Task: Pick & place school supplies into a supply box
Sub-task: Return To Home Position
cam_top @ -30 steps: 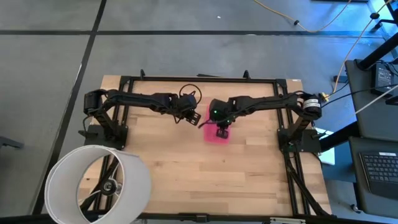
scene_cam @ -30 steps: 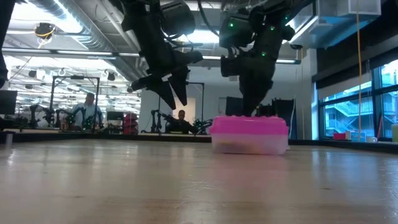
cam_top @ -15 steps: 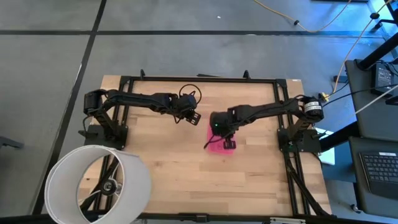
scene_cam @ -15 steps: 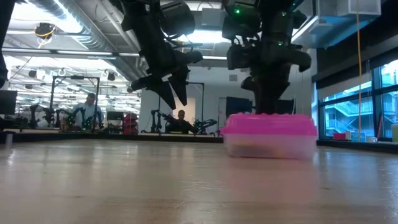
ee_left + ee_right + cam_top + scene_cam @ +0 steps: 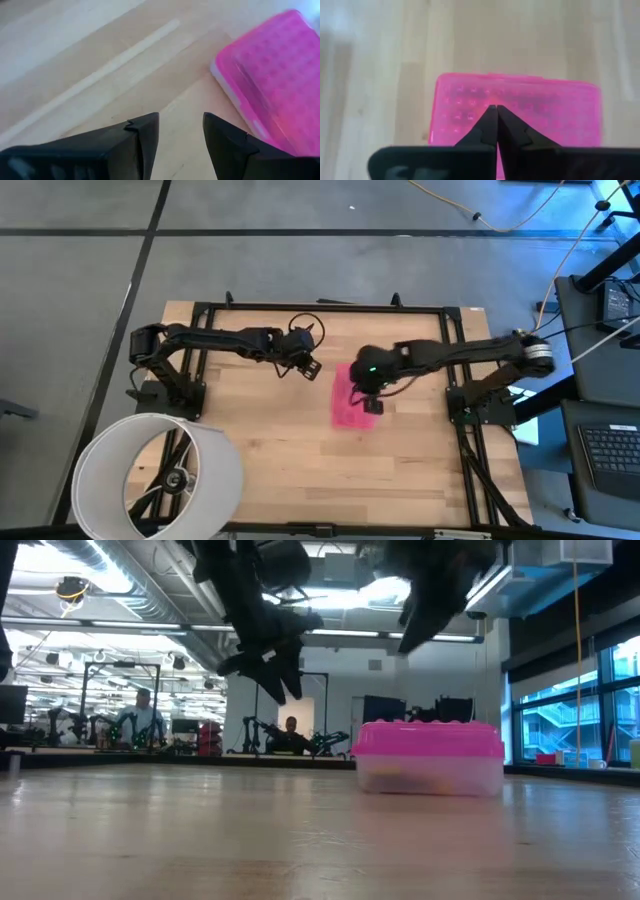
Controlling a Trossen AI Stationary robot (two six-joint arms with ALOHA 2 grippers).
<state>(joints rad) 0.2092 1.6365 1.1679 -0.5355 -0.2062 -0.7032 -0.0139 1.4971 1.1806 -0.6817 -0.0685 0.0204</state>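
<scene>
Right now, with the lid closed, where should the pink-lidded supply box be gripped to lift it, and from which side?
Probably across its narrow width, mid-length, coming straight down: the supply box lies flat, closed, with both long sides clear.

I can't read the contents of the clear plastic case with the pink lid (image 5: 430, 768), centre right, low view; the right gripper (image 5: 414, 628), upper right, is blurred and cropped.

- The light wooden plank desk (image 5: 280, 450) is rectangular and bordered by a black metal frame (image 5: 260, 307).
- One closed clear plastic box with pink translucent lid (image 5: 345, 412) rests flat on it, near centre, slightly right.
</scene>
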